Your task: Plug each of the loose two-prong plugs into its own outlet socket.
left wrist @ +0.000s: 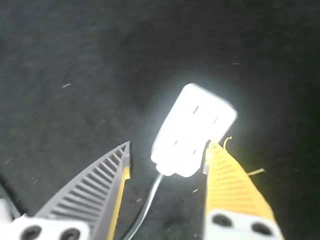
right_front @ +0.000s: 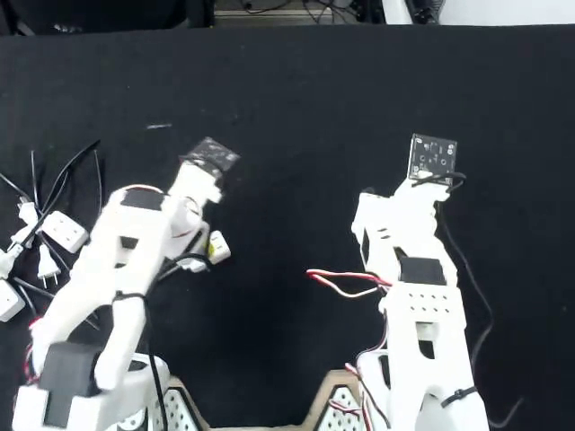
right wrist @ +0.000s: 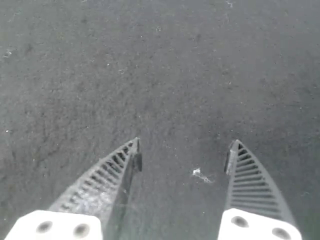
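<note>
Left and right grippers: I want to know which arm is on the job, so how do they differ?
The left gripper has a white outlet socket between its fingers, near the yellow one; the right gripper has bare black table between its fingers. The left gripper pairs a grey finger with a yellow one; the right gripper's fingers both look grey. Both are open and grip nothing.
</note>
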